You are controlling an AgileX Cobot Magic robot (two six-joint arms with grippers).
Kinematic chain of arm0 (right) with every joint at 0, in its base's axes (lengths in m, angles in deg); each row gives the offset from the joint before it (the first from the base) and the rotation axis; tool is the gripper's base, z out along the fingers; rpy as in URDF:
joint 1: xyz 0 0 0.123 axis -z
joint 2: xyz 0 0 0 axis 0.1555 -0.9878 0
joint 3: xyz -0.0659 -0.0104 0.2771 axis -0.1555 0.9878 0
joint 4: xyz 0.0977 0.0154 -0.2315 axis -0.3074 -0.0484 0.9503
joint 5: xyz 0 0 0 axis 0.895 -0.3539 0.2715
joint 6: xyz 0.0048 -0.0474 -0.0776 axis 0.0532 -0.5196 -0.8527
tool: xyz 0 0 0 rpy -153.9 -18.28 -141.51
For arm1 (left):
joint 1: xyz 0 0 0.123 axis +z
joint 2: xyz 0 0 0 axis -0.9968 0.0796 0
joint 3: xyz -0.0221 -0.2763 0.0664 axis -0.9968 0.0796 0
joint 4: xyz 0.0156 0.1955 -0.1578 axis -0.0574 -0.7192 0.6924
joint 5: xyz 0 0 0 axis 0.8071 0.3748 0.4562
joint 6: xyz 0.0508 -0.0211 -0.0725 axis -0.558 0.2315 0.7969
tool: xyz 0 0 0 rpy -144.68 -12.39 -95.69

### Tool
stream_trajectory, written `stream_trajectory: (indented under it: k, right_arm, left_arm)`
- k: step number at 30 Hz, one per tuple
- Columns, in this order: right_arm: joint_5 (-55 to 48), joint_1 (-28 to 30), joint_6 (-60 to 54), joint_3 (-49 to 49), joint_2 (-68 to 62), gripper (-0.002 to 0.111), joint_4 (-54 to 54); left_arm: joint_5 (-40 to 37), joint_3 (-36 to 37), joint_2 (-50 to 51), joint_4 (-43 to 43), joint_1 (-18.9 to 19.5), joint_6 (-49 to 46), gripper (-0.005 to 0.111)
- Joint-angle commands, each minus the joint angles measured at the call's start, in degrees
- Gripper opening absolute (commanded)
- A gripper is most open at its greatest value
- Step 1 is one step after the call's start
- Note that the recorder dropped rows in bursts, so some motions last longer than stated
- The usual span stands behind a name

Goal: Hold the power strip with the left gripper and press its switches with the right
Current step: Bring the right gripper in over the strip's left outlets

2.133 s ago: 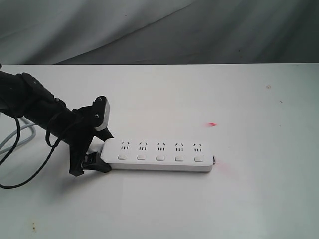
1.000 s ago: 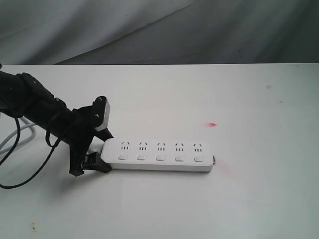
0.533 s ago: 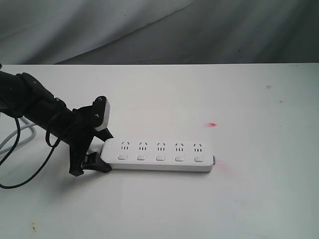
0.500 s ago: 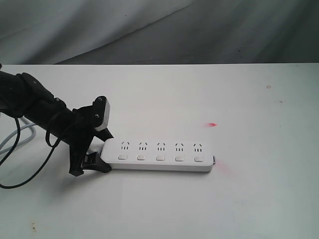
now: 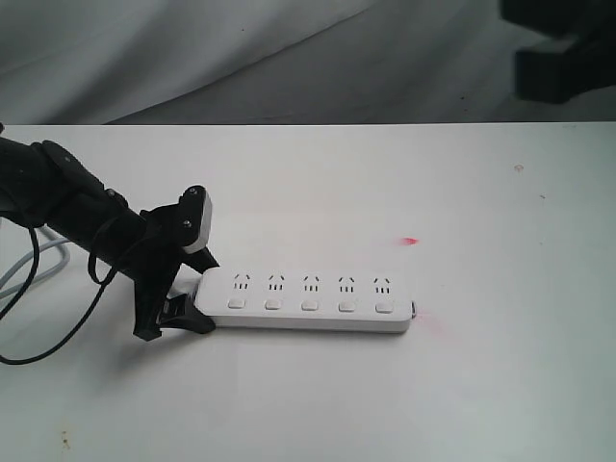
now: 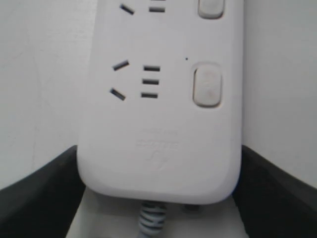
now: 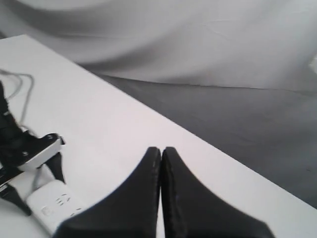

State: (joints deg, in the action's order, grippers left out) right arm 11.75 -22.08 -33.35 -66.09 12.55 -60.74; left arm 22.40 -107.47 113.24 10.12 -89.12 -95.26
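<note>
Clamping the left, cord end of the power strip (image 5: pixel 308 300), the left gripper (image 5: pixel 200 287) holds it lying left-right on the table (image 5: pixel 385 404). Right gripper (image 7: pixel 161 153), fingers pressed together, hangs far right, well apart from the switches (image 5: pixel 310 305) along the strip's near edge.

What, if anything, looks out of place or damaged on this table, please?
The power strip lies flat and looks intact. The only oddities are a small red mark on the table and a faint pink smudge by the strip's free end; stain or light, I cannot tell.
</note>
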Motion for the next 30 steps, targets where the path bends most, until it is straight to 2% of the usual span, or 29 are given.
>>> stream_trajectory:
  k: [1, 4, 9, 15, 17, 18, 20, 28, 30]
  right_arm:
    - [-2.51, -5.97, 0.28, -4.31, -7.98, 0.0, 0.72]
    - [-3.95, -8.4, 1.97, -6.71, -13.24, 0.0, 0.72]
    - [-4.01, -10.9, 11.57, -8.59, -18.37, 0.0, 0.0]
    - [-6.75, -13.72, 10.71, -8.82, -19.7, 0.0, -0.5]
    - [-13.18, -14.27, 0.56, -9.6, -21.31, 0.0, -5.89]
    - [-17.16, -14.27, -9.61, -10.22, -22.57, 0.0, -10.3]
    - [-20.62, -14.04, -16.4, -12.4, -25.03, 0.0, -11.21]
    - [-29.48, -7.45, -31.64, -23.86, -37.17, 0.0, -16.4]
    - [-25.82, -6.08, -31.66, -24.19, -40.27, 0.0, -16.42]
  left_arm:
    - [0.94, 0.02, 0.36, -0.19, -0.23, -0.25, 0.055]
    - [0.94, 0.02, 0.36, -0.19, -0.23, -0.25, 0.055]
    - [0.94, 0.02, 0.36, -0.19, -0.23, -0.25, 0.055]
    - [0.94, 0.02, 0.36, -0.19, -0.23, -0.25, 0.055]
    - [0.94, 0.02, 0.36, -0.19, -0.23, -0.25, 0.055]
    - [0.94, 0.02, 0.36, -0.42, -0.23, -0.25, 0.055]
    - [0.94, 0.02, 0.36, -0.42, -0.23, -0.25, 0.055]
    - [0.94, 0.02, 0.36, -0.42, -0.23, -0.25, 0.055]
    - [0.94, 0.02, 0.36, -0.42, -0.23, -0.25, 0.055]
